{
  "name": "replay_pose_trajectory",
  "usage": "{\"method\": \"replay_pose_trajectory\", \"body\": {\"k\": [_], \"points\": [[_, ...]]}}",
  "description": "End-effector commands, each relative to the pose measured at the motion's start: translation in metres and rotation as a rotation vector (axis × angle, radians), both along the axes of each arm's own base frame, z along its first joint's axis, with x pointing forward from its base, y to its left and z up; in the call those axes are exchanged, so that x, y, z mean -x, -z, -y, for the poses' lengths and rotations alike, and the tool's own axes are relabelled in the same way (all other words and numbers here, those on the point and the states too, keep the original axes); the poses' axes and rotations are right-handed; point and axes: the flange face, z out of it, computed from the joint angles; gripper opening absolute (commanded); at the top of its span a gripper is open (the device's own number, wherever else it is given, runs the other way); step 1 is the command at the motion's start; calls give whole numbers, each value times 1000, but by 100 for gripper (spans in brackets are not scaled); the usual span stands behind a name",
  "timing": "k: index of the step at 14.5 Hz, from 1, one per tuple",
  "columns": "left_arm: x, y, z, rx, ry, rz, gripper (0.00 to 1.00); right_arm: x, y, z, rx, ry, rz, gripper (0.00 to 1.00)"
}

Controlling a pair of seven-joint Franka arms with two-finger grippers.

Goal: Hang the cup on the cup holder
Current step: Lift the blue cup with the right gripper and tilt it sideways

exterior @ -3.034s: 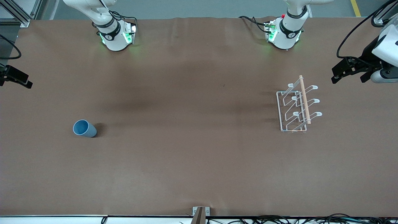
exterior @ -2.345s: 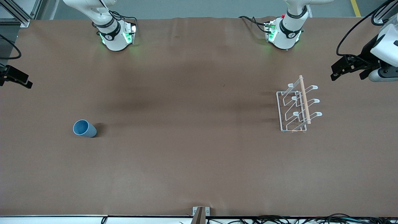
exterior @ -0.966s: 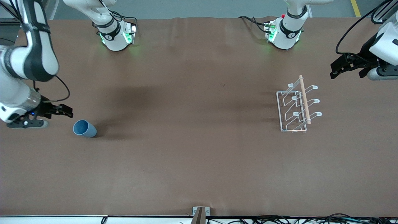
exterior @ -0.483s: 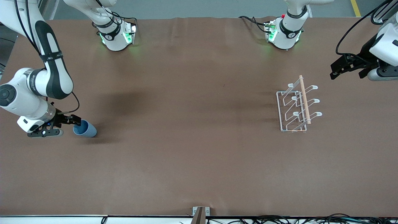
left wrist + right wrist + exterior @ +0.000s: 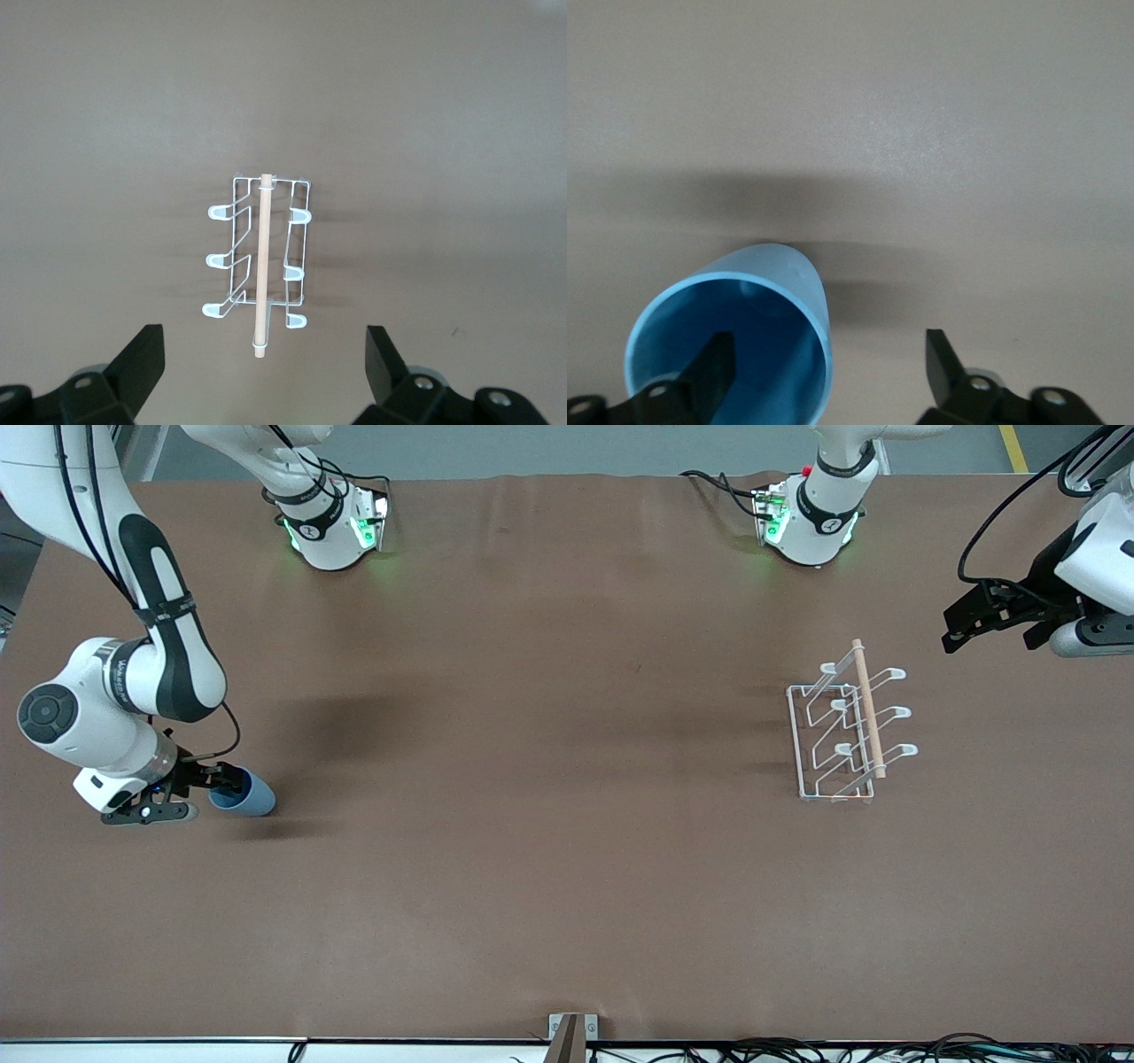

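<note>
On the brown table [image 5: 549,779], read as a clock face in the front view, the cup [image 5: 246,797] sits out at about nine o'clock, toward the right arm's end. It is light blue, and its open mouth faces the right wrist camera [image 5: 731,345]. It stands upright.

The right gripper [image 5: 226,779] is down at the cup's mouth. In the right wrist view its jaws are spread [image 5: 828,341], one finger [image 5: 713,363] inside the cup and the other outside, with the wall between them. We see neither finger pressing on that wall, so nothing is gripped.

The rack [image 5: 868,708] stands at about three o'clock, toward the left arm's end, well apart from the cup. Its prongs are bare and a wooden rod runs along its top.

The left arm waits. Its gripper [image 5: 961,624] hangs over the table at about two o'clock from the rack. In the left wrist view its jaws [image 5: 266,354] stand wide apart and empty, and the rack [image 5: 261,266] shows between them on the table.
</note>
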Motion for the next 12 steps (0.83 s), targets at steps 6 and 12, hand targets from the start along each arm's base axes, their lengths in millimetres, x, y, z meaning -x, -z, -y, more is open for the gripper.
{"method": "replay_pose_trajectory", "body": {"k": [6,12], "points": [[-1,2,0,12,-5,5,100,-3,4,-2,-54,47,3,0],[-2,1,0,13,-4,9,100,-11,-19,-7,-91,56,-52,0]]}}
